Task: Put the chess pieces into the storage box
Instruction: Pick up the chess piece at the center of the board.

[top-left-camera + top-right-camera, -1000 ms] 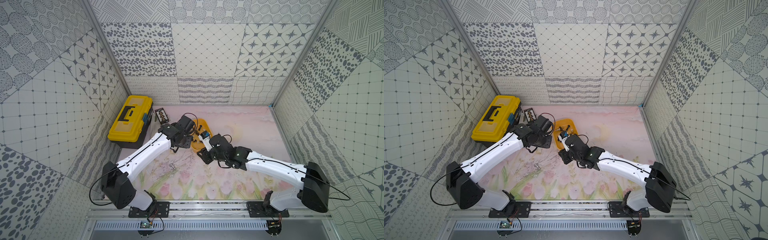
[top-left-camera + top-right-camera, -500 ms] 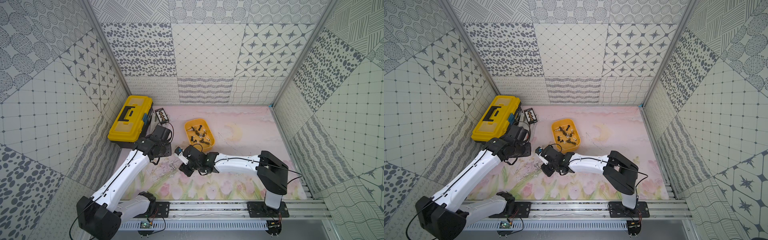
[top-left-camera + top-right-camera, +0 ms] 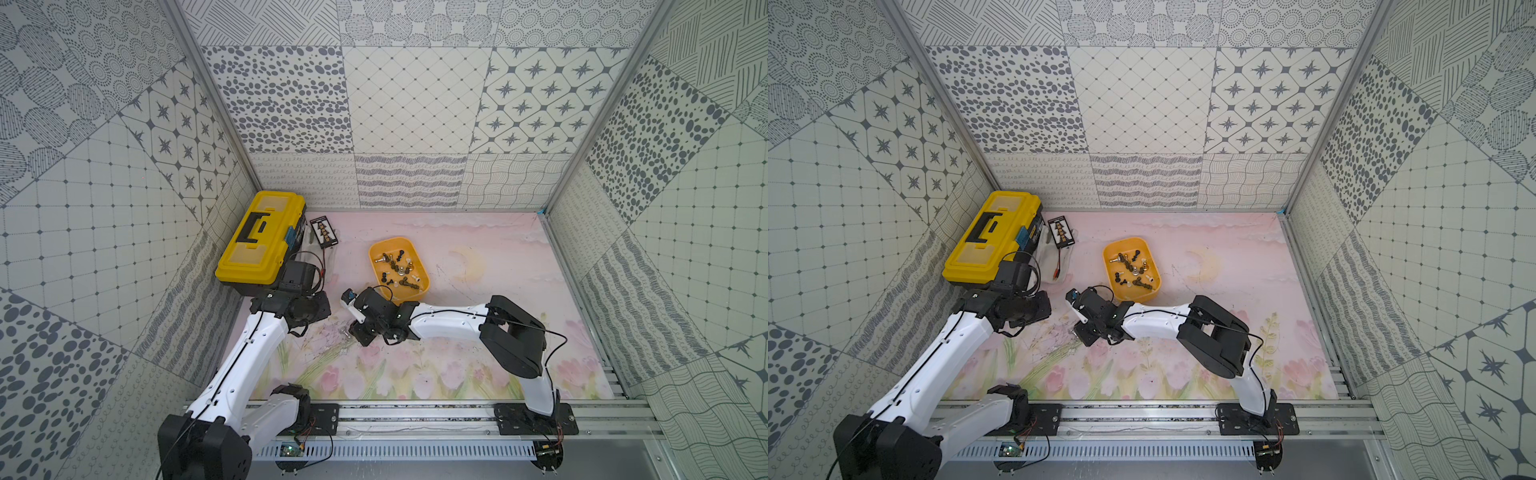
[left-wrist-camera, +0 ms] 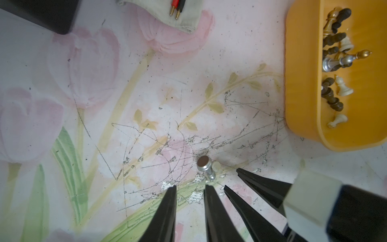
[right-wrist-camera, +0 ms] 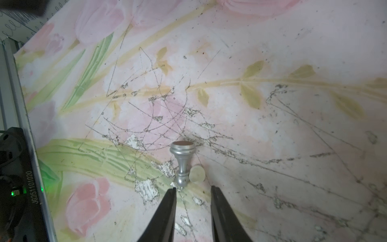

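The storage box, a shallow orange tray, holds several chess pieces in dark, cream, silver and gold. One silver chess piece lies on its side on the flowered mat, with a small cream piece touching it. My right gripper is open, low over the mat, its tips just short of the silver piece's head. My left gripper is open too, with nothing between its fingers, close beside the right gripper's fingers. The silver piece lies just past both.
A yellow-and-black toolbox stands at the back left, close behind my left wrist. A small black card with a cable and a grey cloth with red and black leads lie beside it. The metal rail edges the mat's front.
Both arms have drawn back from the tray toward the front left of the mat and come down beside the silver piece. Both pairs of jaws have narrowed.
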Tool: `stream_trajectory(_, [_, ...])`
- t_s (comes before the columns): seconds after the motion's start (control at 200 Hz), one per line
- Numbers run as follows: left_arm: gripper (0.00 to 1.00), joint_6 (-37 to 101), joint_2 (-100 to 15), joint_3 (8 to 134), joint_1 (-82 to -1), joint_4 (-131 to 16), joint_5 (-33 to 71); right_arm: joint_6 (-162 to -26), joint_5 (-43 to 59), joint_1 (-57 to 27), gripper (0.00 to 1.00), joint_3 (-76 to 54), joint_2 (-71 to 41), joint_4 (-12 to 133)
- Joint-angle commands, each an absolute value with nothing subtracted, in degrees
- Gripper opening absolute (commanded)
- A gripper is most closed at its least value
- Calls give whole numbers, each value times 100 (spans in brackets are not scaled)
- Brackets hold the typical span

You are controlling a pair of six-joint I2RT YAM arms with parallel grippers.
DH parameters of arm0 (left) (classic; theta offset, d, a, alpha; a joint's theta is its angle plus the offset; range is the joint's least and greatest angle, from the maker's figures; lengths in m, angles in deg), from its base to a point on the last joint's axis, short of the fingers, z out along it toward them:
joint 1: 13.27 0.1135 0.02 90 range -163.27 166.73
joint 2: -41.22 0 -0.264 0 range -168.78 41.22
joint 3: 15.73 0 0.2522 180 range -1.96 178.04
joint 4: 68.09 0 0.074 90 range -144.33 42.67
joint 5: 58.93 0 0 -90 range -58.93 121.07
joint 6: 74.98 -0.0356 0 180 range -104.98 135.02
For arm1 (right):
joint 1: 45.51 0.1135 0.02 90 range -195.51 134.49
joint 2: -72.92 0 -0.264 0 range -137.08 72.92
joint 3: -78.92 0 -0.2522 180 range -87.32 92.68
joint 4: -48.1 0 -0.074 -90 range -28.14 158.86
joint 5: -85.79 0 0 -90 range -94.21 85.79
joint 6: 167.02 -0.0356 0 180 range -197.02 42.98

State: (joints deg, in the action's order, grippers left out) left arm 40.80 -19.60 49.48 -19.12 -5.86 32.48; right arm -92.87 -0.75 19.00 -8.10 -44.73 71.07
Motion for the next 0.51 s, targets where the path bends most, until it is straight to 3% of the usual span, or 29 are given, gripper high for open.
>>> stream_trajectory(0.0, [29,4069,-1812,4893,-1833,-862,2981,-9427,100,1882,32,-652,-4634,6841])
stream_trajectory(0.5, [29,4051,-1903,4861,-1817,-915,2867,-9403,126,1876,24,-358,-5028,6929])
